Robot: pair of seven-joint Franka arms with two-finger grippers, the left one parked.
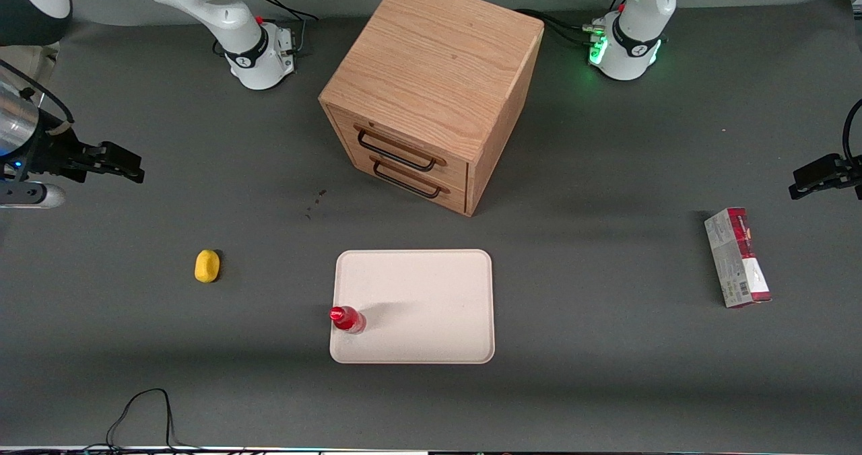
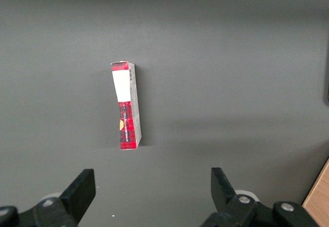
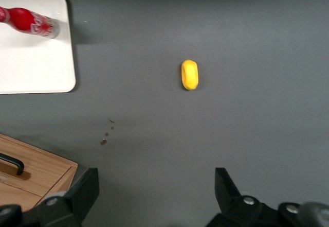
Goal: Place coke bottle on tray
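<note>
Red coke bottle (image 1: 347,319) stands upright on the cream tray (image 1: 431,287), near its edge toward the working arm, so the placing looks done. Spread wide and empty, the pincer (image 1: 118,162) hangs well apart over the worktop (image 1: 606,374).

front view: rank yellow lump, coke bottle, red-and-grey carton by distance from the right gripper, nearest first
The gripper, fingers open, hangs over the working arm's end of the table.
1. Yellow lump: on the table, nearer the camera than the gripper.
2. Coke bottle: standing on the tray's corner.
3. Red-and-grey carton: toward the parked arm's end.
</note>
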